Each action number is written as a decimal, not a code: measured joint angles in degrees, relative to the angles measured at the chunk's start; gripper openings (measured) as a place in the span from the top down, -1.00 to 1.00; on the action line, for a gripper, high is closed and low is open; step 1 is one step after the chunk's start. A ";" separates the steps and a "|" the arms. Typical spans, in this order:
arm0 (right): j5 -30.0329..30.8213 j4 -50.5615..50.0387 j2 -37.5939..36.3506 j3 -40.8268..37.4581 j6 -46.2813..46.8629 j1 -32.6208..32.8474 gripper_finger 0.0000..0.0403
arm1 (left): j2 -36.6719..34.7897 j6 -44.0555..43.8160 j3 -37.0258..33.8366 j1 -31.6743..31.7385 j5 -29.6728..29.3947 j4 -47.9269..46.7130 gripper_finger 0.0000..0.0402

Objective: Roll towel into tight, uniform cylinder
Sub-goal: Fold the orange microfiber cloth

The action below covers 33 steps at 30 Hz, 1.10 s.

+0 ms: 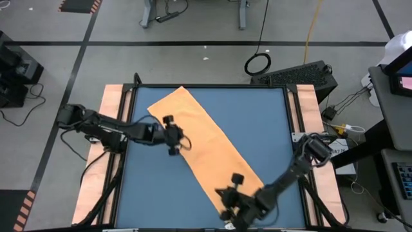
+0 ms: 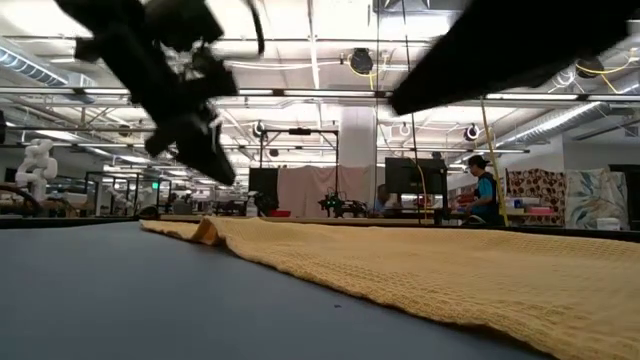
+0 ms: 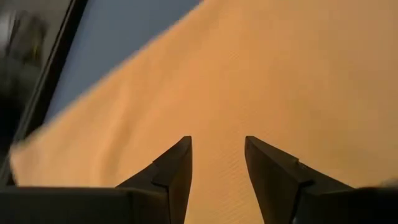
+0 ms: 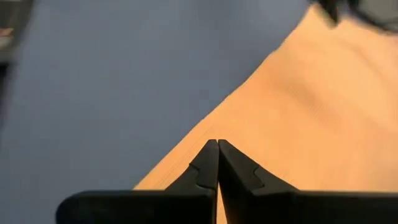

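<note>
Over the blue table (image 1: pixel 154 187), left arm stretched in from the left edge, nearly level, left gripper (image 1: pixel 175 138) hanging above the long left edge of the towel (image 1: pixel 206 148), toward its far end. Fingers (image 3: pixel 174 168) apart with cloth showing between them, clear of the fabric and gripping nothing; seen raised off the surface in the low view (image 2: pixel 200 140). Right arm bent in from the right side, elbow by the table's right rail, reaching down to the near edge, right gripper (image 1: pixel 233 201) at the near end of the towel. Fingers (image 4: pixel 208 165) pressed together, tips meeting over the cloth's edge, nothing between them.

Spread flat as a long orange-yellow strip, running diagonally from the far left of the table to the near right. Unrolled. Slightly raised at the far corner in the low view (image 2: pixel 205 232), surface finely textured, otherwise smooth.
</note>
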 joint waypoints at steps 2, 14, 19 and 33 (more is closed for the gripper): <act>0.36 3.07 0.30 -0.40 -2.82 -3.04 1.00 | -1.47 -2.06 -3.25 3.67 0.01 0.18 0.23; -7.25 30.42 7.44 -9.98 -5.48 -12.74 1.00 | -1.99 -7.53 -17.37 16.93 0.21 10.39 0.23; -6.80 31.60 10.94 -9.96 1.67 -11.98 1.00 | -2.11 -6.63 -18.73 20.96 0.00 12.20 0.23; -6.16 29.34 9.50 -9.61 0.04 -11.51 1.00 | -2.04 -3.30 -17.43 23.61 6.33 19.96 0.23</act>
